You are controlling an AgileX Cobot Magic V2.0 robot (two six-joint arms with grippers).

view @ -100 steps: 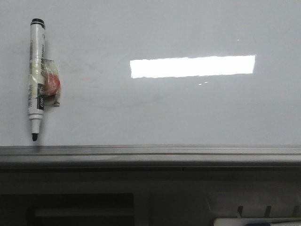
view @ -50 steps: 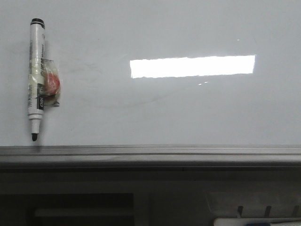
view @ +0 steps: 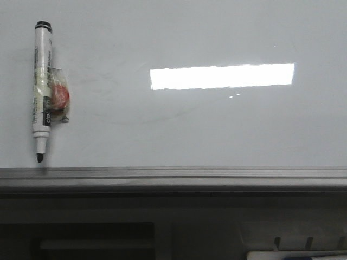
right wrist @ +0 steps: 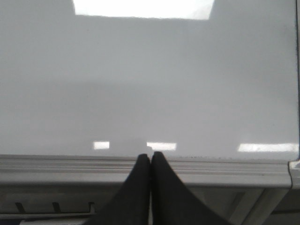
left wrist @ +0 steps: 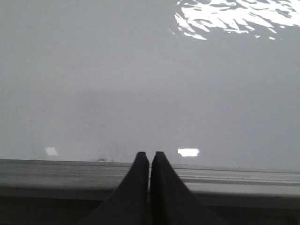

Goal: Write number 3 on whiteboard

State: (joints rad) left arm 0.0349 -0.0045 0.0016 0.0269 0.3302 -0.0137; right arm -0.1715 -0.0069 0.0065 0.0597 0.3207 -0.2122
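Observation:
The whiteboard fills the front view, pale grey and glossy, with faint smudges and a grey rail along its near edge. No number 3 shows on it. A white marker pen with a black tip lies at the far left, uncapped tip toward the rail, with a red lump taped to its side. My left gripper is shut and empty over the rail. My right gripper is shut and empty over the rail too. Neither gripper shows in the front view.
A bright white rectangular light reflection lies on the board right of centre. The grey metal rail runs along the near edge. The board's corner and side edge show in the right wrist view.

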